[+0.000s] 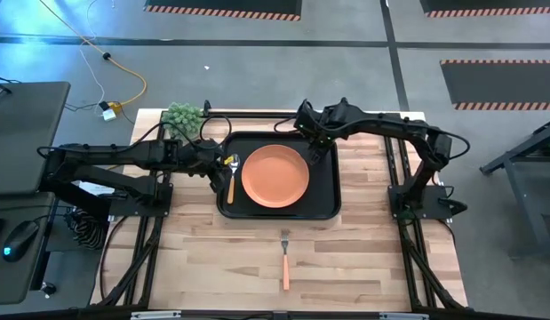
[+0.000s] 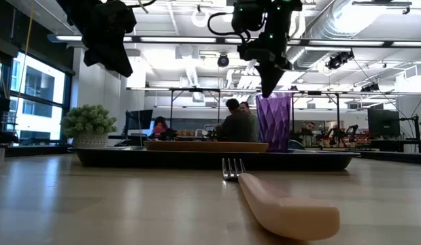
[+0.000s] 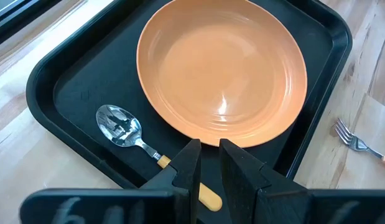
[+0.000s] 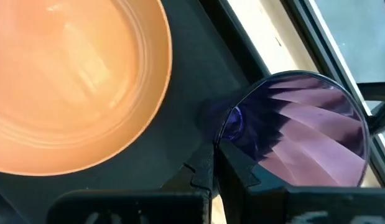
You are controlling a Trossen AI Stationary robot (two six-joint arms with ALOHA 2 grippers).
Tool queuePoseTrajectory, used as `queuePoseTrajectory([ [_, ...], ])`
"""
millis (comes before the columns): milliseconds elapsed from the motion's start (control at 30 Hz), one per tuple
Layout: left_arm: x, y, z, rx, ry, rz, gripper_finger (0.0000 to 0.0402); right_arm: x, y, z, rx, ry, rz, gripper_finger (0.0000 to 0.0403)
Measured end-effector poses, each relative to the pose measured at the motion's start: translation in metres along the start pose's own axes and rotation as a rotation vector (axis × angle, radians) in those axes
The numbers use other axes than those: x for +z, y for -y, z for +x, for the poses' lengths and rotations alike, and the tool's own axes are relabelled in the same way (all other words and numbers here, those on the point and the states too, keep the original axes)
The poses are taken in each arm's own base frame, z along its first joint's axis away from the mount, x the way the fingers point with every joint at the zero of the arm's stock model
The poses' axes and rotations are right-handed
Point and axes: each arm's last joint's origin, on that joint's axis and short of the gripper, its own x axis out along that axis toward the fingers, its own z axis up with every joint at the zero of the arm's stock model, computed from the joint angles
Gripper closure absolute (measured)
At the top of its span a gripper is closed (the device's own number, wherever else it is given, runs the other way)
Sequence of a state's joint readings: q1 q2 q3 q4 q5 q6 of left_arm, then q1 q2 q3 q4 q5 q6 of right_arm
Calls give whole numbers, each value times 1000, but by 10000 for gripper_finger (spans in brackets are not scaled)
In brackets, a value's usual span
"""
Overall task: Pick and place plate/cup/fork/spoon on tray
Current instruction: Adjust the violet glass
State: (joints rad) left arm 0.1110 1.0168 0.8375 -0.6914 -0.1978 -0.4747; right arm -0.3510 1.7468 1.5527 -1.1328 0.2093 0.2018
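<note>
While spoon lies trayed, fork (tabletop) waits.

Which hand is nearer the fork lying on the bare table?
The left hand, though neither is close. It sits over the spoon at the tray's left edge; the right hand is at the tray's far right corner, farther from the fork.

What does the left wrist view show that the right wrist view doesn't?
Only the left wrist view shows the spoon lying in the tray, its handle under the left tool, and the fork on the table outside the tray. Only the right wrist view shows the cup, with the right tool shut on its rim. Both show the plate sitting in the tray.
</note>
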Motion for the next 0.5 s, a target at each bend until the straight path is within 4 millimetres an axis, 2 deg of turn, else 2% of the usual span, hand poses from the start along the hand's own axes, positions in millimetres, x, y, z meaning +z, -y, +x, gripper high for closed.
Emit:
queuePoseTrajectory([
  [200, 0, 0, 0, 0, 0, 0, 351, -1, -3, 0, -42, 2, 7, 403],
  [500, 0, 0, 0, 0, 0, 6, 351, -1, -4, -1, -8, -8, 12, 403],
])
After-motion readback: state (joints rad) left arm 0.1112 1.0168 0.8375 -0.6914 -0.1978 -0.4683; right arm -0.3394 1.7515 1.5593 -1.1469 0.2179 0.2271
